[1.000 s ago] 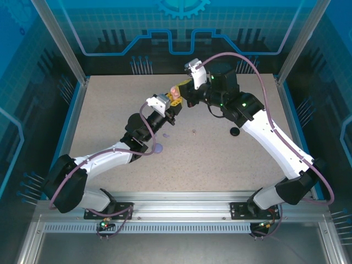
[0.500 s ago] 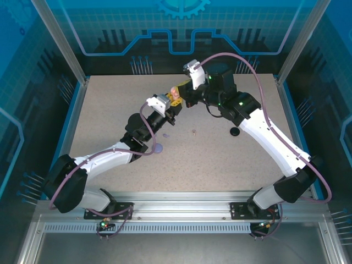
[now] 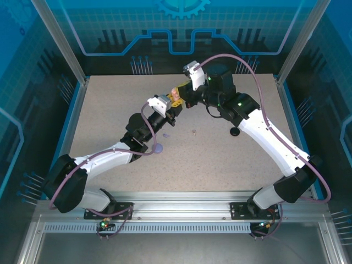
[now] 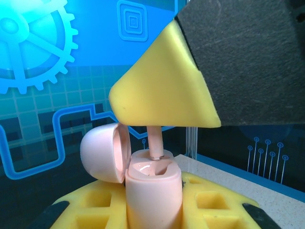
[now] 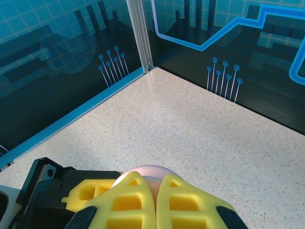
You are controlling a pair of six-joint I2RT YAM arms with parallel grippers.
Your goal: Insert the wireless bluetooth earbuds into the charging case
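A speckled beige table (image 3: 110, 110) is shown from above, with both arms reaching in toward its middle. At the left, beside the left arm's forearm, a flat round lilac case (image 3: 158, 147) lies on the table. A tiny lilac item (image 3: 166, 133), too small to be made out, lies just behind it and apart from it.

Further right, the left gripper (image 3: 171, 106) is raised above the table. Its yellow foam pads (image 4: 95, 205) are closed narrowly on the body of a small glossy pink plastic charging case (image 4: 152, 191), which is held upright. The domed pink lid (image 4: 102, 152) is swung open to the left on its hinge, and its smooth hollow inside is exposed.

A tiny pink earbud (image 4: 155, 143) is held just over the recess at the top of the case. Its slim round stem is upright and ends just at the opening. The stem's upper end is covered by a yellow foam fingertip (image 4: 162, 90) that comes down from above.

That fingertip belongs to the right gripper (image 3: 177, 94), which is placed directly over the case. In the right wrist view its two fingers are pressed together, and the earbud is pinched between them.

To the right, a tiny pale item (image 3: 193, 131) lies alone on the table. A round black case (image 3: 235, 132) rests near the right arm.
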